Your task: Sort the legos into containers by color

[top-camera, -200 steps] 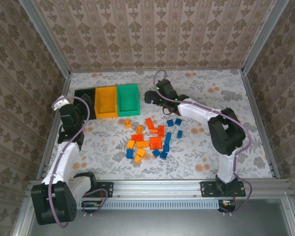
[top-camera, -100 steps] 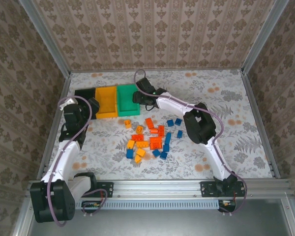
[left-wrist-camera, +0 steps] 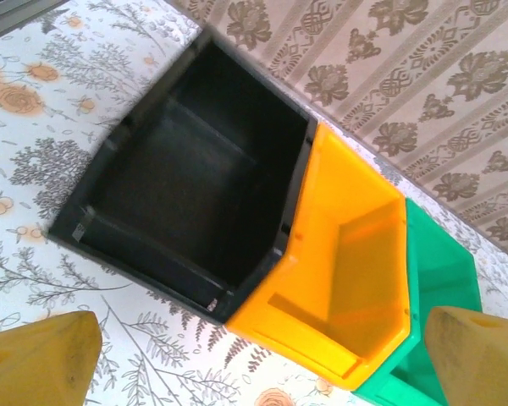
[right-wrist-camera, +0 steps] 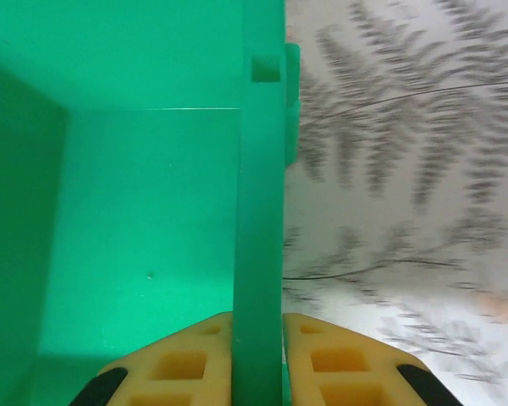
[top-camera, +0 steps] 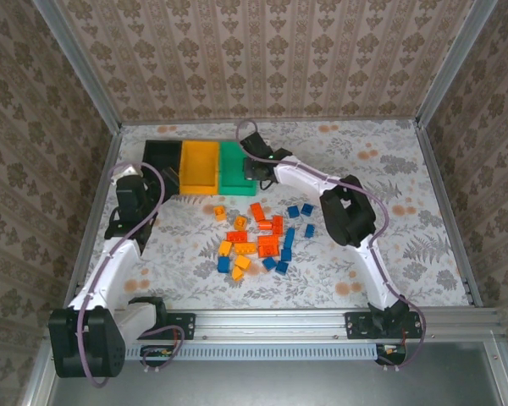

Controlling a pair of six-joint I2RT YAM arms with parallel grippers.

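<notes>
Floral-patterned table top (top-camera: pixel 389 169): carries everything noted below.

Row of three joined rectangular plastic bins stands directly ahead of the left gripper (left-wrist-camera: pixel 258 338).
- Black plastic bin (left-wrist-camera: pixel 186 178): nearest that gripper's left finger. Floor bare, no brick inside.
- Yellow-orange plastic bin (left-wrist-camera: pixel 347 254): middle of the row, straight ahead between the left gripper's fingers. Floor bare.
- Green plastic bin (right-wrist-camera: pixel 144 220): far end, beside that gripper's right finger. The stretch of floor seen from the right wrist is bare; the rest I cannot tell.

Left gripper: yellow fingers (left-wrist-camera: pixel 34 355) spread wide, nothing between them. It hangs just short of the bins' near walls.

Right gripper (right-wrist-camera: pixel 258 320): pinched narrow on the green bin's right-hand wall (right-wrist-camera: pixel 258 211), one finger inside the bin, the other outside over the table.

Small studded plastic legos (top-camera: pixel 258 238), yellow-orange, red-orange and blue: loose cluster on the table, on the near side of the right gripper and well right of the left gripper. All lie outside the bins.
</notes>
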